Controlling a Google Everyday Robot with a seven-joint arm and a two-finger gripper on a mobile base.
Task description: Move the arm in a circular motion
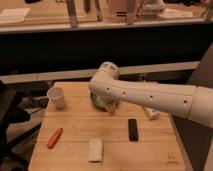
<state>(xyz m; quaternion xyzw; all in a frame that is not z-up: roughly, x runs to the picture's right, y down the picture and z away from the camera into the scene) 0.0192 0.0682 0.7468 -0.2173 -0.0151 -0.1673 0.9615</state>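
The arm (pixel 150 97) is large, glossy and white, with small dark dots. It reaches in from the right edge over a wooden table (pixel 75 125). Its rounded elbow joint (pixel 106 74) is above the table's back middle. From the elbow a pale tapering tip points down, ending in the gripper (pixel 111 109) well above the tabletop. The gripper hangs in front of a green object (pixel 96 100) that the arm mostly hides.
On the table are a white paper cup (pixel 56 97) at the back left, an orange-red stick (pixel 55 137) at the front left, a pale block (pixel 95 149) at the front middle, a black bar (pixel 133 129) and a small white item (pixel 151 113). A dark counter runs behind.
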